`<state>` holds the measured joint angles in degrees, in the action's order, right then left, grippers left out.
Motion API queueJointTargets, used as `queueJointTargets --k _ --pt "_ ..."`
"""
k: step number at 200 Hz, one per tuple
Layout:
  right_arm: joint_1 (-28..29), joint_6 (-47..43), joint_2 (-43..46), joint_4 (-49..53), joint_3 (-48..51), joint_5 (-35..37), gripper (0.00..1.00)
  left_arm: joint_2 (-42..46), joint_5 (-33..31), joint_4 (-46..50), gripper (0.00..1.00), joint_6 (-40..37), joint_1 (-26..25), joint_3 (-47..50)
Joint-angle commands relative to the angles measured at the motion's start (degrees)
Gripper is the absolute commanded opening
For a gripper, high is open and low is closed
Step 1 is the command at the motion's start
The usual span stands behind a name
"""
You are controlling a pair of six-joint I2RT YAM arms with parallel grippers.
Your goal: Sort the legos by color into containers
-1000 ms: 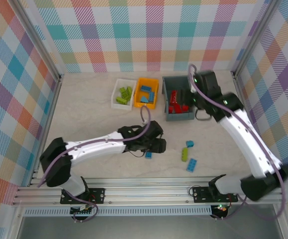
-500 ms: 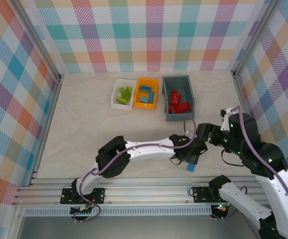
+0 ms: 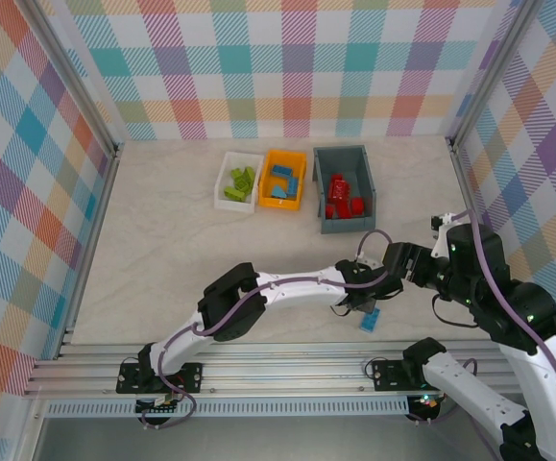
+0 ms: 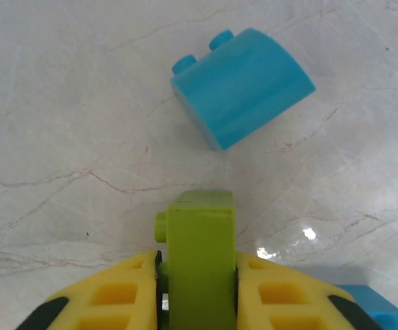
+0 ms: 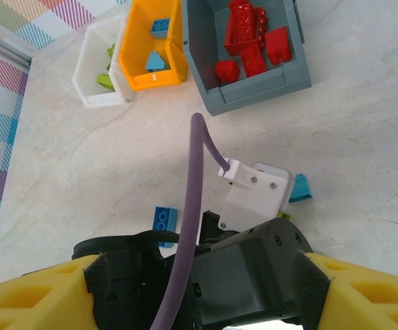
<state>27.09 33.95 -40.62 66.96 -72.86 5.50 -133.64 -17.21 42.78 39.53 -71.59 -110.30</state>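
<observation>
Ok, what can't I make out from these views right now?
Top view: the left arm's wrist covers the left claw and the green brick it grips.
Left wrist view: the blue brick at bottom right is cut off by the frame corner and a claw finger.
Right wrist view: the left arm's wrist blocks the table between the fingers of the right claw.

lime green brick (image 4: 200, 265) of smooth, faintly glossy plastic, blue brick (image 4: 243, 88) just beyond it in the same smooth plastic with a soft sheen, tabletop (image 4: 68, 103) under the lime green brick polished and marble-veined, a bright glare spot to its right
</observation>
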Motion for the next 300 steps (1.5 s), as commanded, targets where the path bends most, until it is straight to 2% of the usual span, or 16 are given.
queueJointTargets --k 1,20,42,62,86,118,150,178,204,238,256,278,300 --pt "0.31 -0.29 -0.97 -0.58 -0.72 -1.45 0.72 3.18 -3.4 0.41 0.18 -0.71 1.04 1.57" --pt "0.39 -2.77 -2.58 -2.02 -2.28 -4.06 0.73 9.16 -4.55 0.32 0.15 -0.09 2.89 6.2" --pt "0.29 -6.07 -5.58 -6.27 -4.57 -11.56 0.74 19.84 -3.51 -2.33 0.14 0.01 7.91 15.5" --pt "0.35 -7.42 -9.69 -10.29 -5.32 -17.91 0.74 28.19 -1.31 -2.96 0.14 -2.16 14.98 21.38" --pt "0.91 -7.94 -14.85 -15.7 -3.14 -21.73 0.73 34.19 2.57 -4.47 0.14 -7.17 26.38 25.7" --pt "9.13 -7.52 -22.5 -22.91 -1.06 -17.69 0.73 32.37 8.38 -8.09 0.15 -15.33 40.91 22.5" --pt "15.05 -6.76 -27.56 -30.59 0.88 -14.14 0.73 21.5 10.1 -9.61 0.16 -20.99 49.23 10.45" --pt "18.8 -7.32 -30.29 -38.97 3.51 -12.97 0.74 10.53 10.6 -7.61 0.16 -22.12 53.29 -1.86" --pt "21.91 -7.96 -32.56 -49.79 6.5 -10.49 0.75 2.81 10.37 -4.39 0.16 -22.99 54.87 -10.89" --pt "23.02 -7.73 -32.83 -67.3 13.45 -6.1 0.78 -2.32 9.9 -2.89 0.17 -24.35 55.42 -15.44" --pt "23.19 -8.5 -33.27 -72.09 15.34 -3.32 0.79 -3.87 10.0 -1.98 0.19 -24.67 55.51 -17.08" --pt "23.18 -8.95 -34.04 -71.9 15.33 -1.83 0.8 -3.92 10.05 -1.45 0.28 -24.7 55.51 -17.32" --pt "23.18 -7.68 -33.51 -66.25 14.63 1.91 0.81 -2.19 10.46 -0.32 0.48 -24.43 55.51 -17.25"
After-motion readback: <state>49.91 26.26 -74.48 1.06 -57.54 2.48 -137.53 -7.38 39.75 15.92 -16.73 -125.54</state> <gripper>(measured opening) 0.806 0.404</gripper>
